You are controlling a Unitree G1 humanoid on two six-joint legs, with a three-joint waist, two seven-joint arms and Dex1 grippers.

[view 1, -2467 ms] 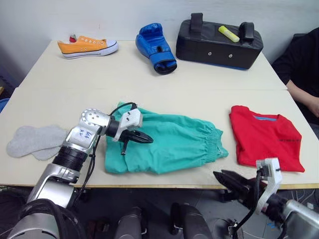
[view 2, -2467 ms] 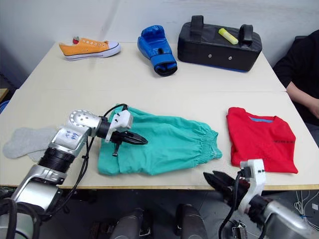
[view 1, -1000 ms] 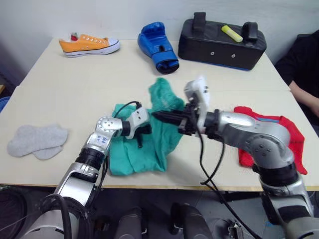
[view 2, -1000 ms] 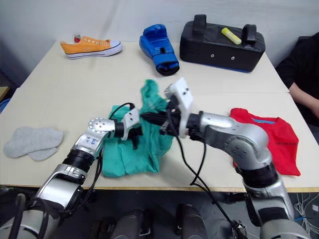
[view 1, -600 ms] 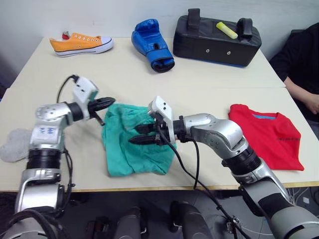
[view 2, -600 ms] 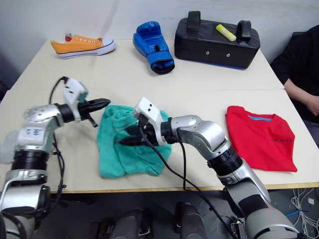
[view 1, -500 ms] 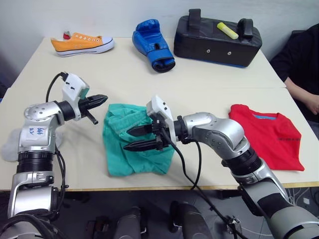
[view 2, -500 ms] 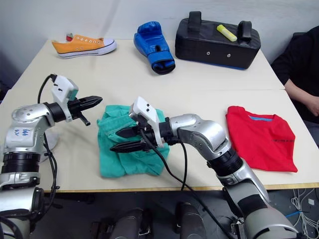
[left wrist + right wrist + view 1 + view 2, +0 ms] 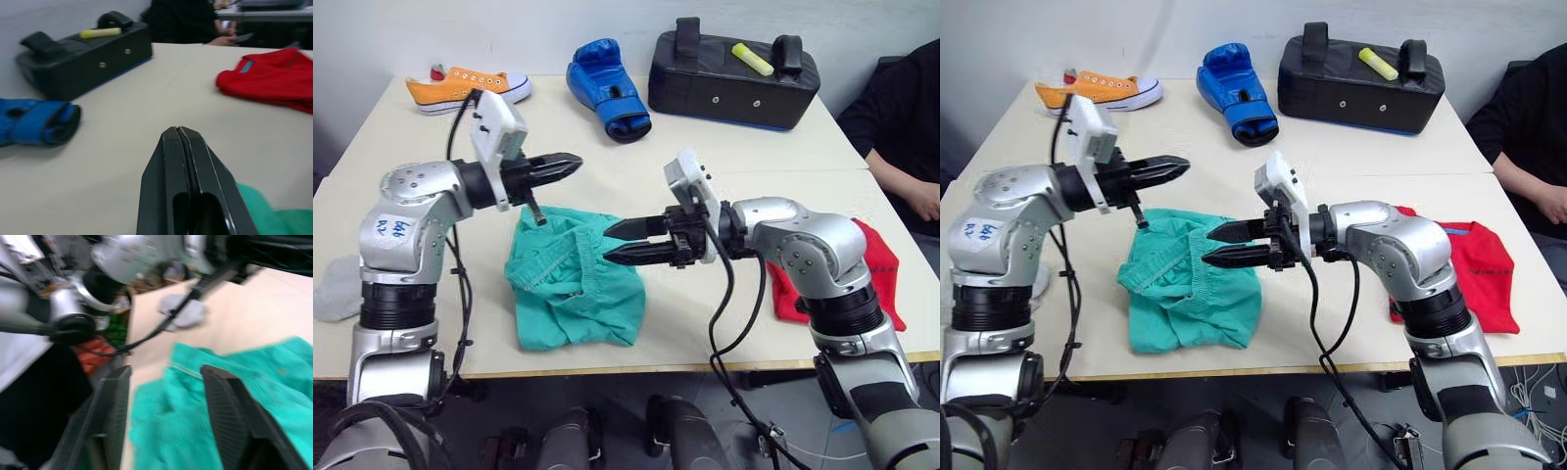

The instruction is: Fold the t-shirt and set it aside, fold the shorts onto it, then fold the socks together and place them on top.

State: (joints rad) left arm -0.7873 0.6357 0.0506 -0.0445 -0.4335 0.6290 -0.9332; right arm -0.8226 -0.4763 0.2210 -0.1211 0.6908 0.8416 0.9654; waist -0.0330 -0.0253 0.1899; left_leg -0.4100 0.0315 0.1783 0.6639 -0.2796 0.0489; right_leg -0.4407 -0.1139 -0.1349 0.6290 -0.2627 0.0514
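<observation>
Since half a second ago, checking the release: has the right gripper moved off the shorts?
Yes. The right gripper, open, has drawn back toward the t-shirt, now over the shorts' right edge.

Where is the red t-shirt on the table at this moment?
In the left eye view, the t-shirt lies on the table's right side, partly behind the right arm, with the shorts to its left.

You have the shorts (image 9: 573, 286) near the table's (image 9: 607, 166) front edge, the t-shirt (image 9: 879, 276) toward its right edge, the socks (image 9: 333, 291) at the left edge — shoe (image 9: 465, 88), glove (image 9: 604, 86) and pad (image 9: 732, 67) along the back.
</observation>
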